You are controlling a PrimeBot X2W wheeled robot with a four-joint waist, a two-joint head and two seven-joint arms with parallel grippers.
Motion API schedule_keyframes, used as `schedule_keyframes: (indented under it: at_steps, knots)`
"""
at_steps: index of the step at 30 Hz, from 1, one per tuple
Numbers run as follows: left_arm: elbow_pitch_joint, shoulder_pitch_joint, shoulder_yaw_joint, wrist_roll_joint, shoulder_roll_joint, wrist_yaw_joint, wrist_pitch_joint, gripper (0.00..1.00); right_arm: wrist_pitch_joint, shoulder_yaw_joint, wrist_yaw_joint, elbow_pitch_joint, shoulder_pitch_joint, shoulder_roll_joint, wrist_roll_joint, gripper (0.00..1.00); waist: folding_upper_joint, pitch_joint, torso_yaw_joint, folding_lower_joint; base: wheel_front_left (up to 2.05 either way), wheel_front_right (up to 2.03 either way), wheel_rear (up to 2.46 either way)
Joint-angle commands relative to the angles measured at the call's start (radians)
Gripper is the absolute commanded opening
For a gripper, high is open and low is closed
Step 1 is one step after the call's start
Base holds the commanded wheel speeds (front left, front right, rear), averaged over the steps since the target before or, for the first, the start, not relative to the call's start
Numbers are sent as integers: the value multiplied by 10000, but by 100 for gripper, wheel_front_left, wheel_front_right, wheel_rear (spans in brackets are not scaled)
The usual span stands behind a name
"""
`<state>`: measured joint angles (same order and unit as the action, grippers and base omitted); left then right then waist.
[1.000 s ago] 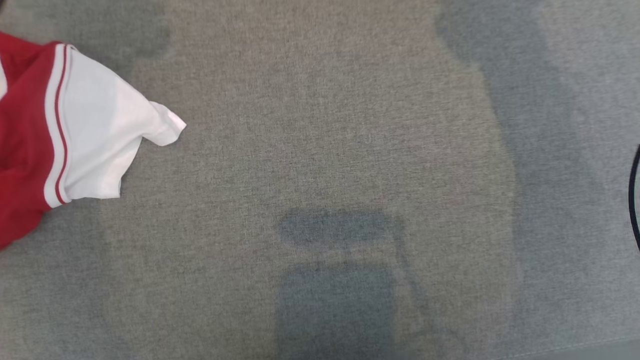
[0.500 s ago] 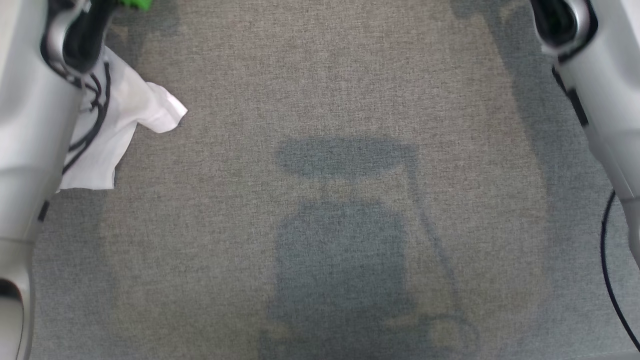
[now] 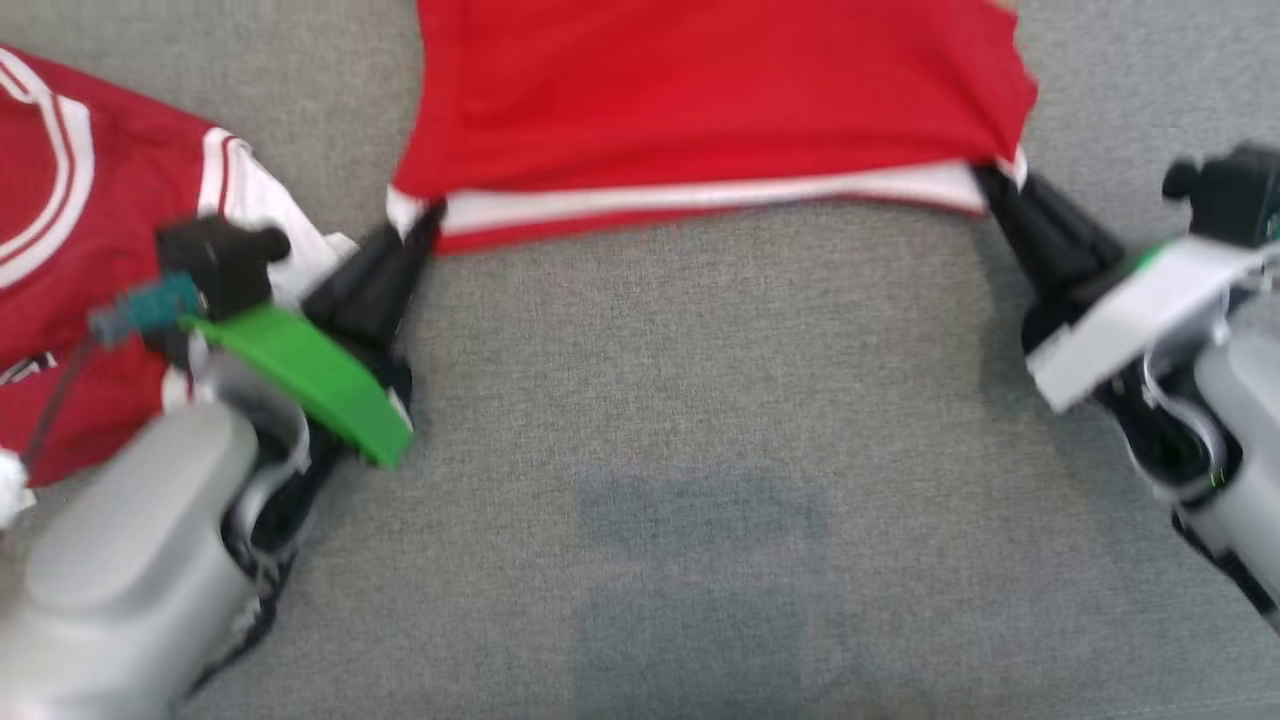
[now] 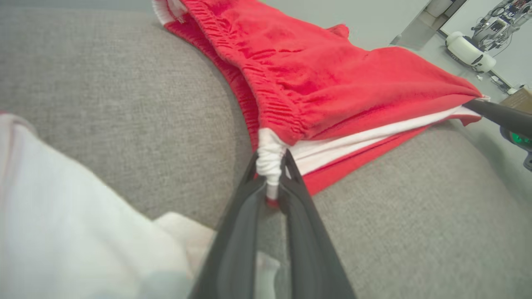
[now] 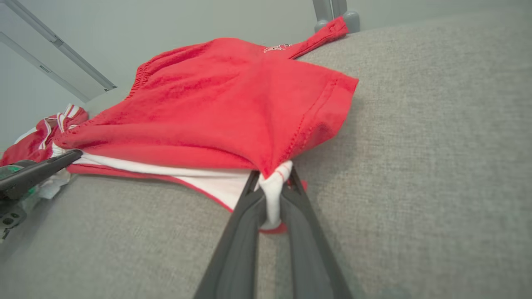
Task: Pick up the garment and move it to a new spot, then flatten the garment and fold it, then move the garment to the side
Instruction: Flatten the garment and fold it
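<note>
garment: red, now at 12 o'clock on grey worktop, unseen half-second ago | left gripper: clamped on its 9 o'clock hem corner | right gripper: clamped on 3 o'clock hem corner

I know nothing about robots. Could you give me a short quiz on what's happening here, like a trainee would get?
1. True or false: the left claw and right claw are each shut on a corner of the red garment.
2. Which claw is the red-and-white jersey lying beside? A) left B) right C) neither
3. Fill in: the red garment is stretched between the claws over a ___ cloth surface.
Key: 1 true; 2 A; 3 grey.
</note>
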<state>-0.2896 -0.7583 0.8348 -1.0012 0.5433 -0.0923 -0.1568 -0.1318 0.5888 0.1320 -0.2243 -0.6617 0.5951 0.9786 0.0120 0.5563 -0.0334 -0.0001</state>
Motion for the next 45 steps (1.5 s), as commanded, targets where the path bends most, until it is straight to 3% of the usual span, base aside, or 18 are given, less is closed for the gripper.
schedule_keyframes:
  at_steps: [1, 9, 15, 19, 22, 26, 31, 39, 41, 45]
  knots:
    - [265, 642, 33, -70, 276, 294, -121, 0, -8, -93, -25, 215, 654, 352, 121, 0, -120, -1169, -120, 1, 0, 0, 0]
    - [2895, 4276, 636, -500, 827, 1991, -473, 0, 277, -537, -32, 1865, 4595, 1457, 673, 0, -120, -2424, -145, 1, 0, 0, 0]
    - [4311, 5749, 1066, -646, 1163, 2747, -448, 0, 525, -1488, -33, 2520, 7066, 1892, 496, 0, -120, -2628, -2, 1, 0, 0, 0]
    - [5303, 6318, 1179, -575, 1637, 3160, -398, 0, 1074, -2436, -33, 3751, 8689, 2044, 726, 0, -120, -2597, 46, 1, 0, 0, 0]
    - [5855, 6470, 1162, -770, 1865, 3238, -209, 0, 1643, -3249, -32, 4624, 9175, 2097, 773, 0, -120, -2465, 2, 1, 0, 0, 0]
    - [6412, 5931, 878, -934, 2099, 3479, 221, 0, 2984, -3855, -24, 5380, 8407, 1843, 950, 0, -120, -2066, -63, 1, 0, 0, 0]
    - [6985, 4497, 434, -1319, 2269, 3793, 1705, 0, 5248, -4063, -21, 5500, 6455, 1641, 1405, 0, -120, -1114, 72, 1, 0, 0, 0]
    - [7391, 2623, -523, -2744, 1977, 4445, 3552, 0, 8132, -4316, -19, 3868, 2893, 769, 1621, 0, -120, -357, 181, 1, 0, 0, 0]
    - [7275, 2124, -507, -2500, 2058, 4531, 3841, 0, 8668, -4209, -19, 3389, 2053, 437, 1350, 0, -120, -265, 210, 1, 0, 0, 0]
    - [6756, 1373, -524, -2300, 1650, 4728, 4058, 0, 9296, -3860, -16, 2669, 633, -241, 541, 0, -120, -110, 323, 1, 0, 0, 0]
